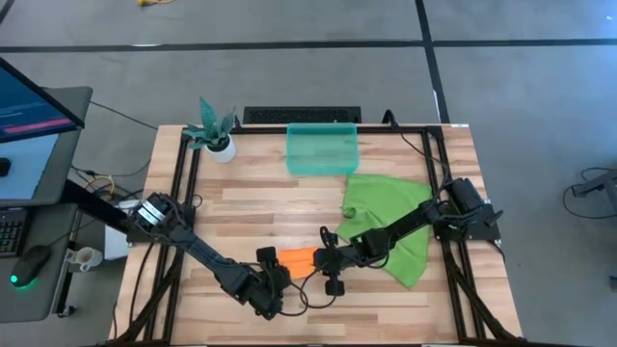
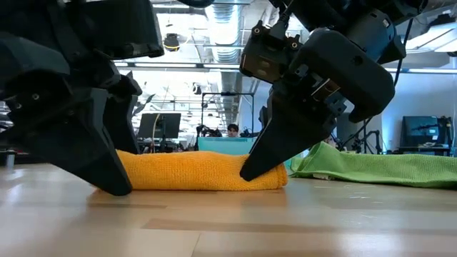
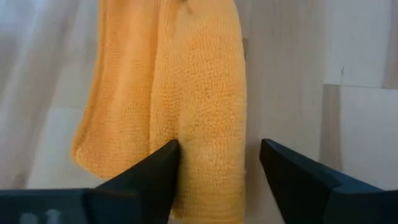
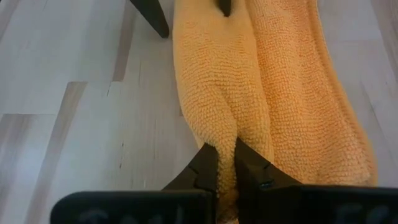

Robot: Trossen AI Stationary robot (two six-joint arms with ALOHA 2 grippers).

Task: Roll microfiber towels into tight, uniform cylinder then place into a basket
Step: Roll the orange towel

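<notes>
The orange towel (image 1: 297, 260) lies on the wooden table as a loose, long roll, lengthwise from left to right, also in the low view (image 2: 200, 171). My right gripper (image 4: 225, 168) is shut on its right end. My left gripper (image 3: 217, 162) stands open over its left end. One left finger (image 3: 155, 177) is at the crease beside the rolled part and the other (image 3: 292, 177) is over bare wood. The green towel (image 1: 390, 222) lies crumpled and flat at the right, under my right arm. The teal basket (image 1: 323, 147) stands at the far edge. My left gripper has one fingertip (image 3: 169, 152) at the crease of the orange towel's left end; I cannot tell whether it touches. My right gripper pinches a raised fold (image 4: 233, 134) at the towel's right end between its two fingers. It comes slanting down from the table's right, along the towel. The towel lies on the table.
A small plant in a white pot (image 1: 214, 135) stands at the far left corner. Bare wood (image 1: 251, 193) lies between the orange towel and the basket. A desk with a monitor (image 1: 29, 125) is left of the table.
</notes>
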